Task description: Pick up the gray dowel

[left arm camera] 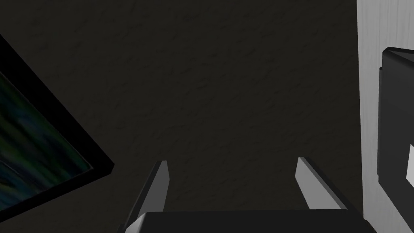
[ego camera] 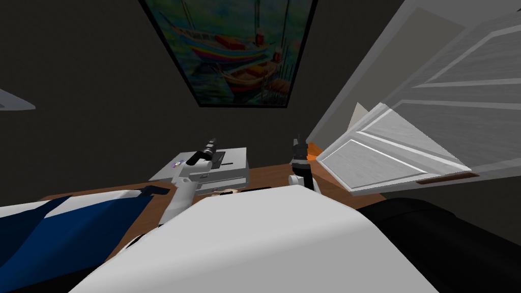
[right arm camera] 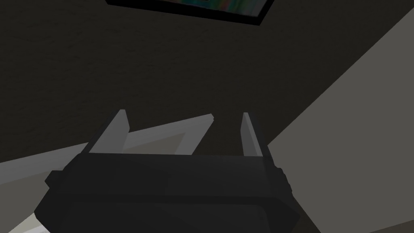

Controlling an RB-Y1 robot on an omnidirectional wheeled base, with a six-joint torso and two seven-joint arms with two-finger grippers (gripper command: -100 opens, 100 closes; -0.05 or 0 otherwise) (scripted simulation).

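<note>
Fingers (left arm camera: 159, 189) apart on left gripper (left arm camera: 232, 161) and right gripper (right arm camera: 184, 113) (both before dark wall (left arm camera: 222, 81))

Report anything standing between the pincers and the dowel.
Cannot tell where the dowel lies. The left pincer and right pincer stand open, aimed at the wall; a grey box sits on the desk.

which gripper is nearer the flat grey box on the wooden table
Left. The left gripper points up directly over the grey box; the right gripper is off to the box's side, apart from it.
</note>
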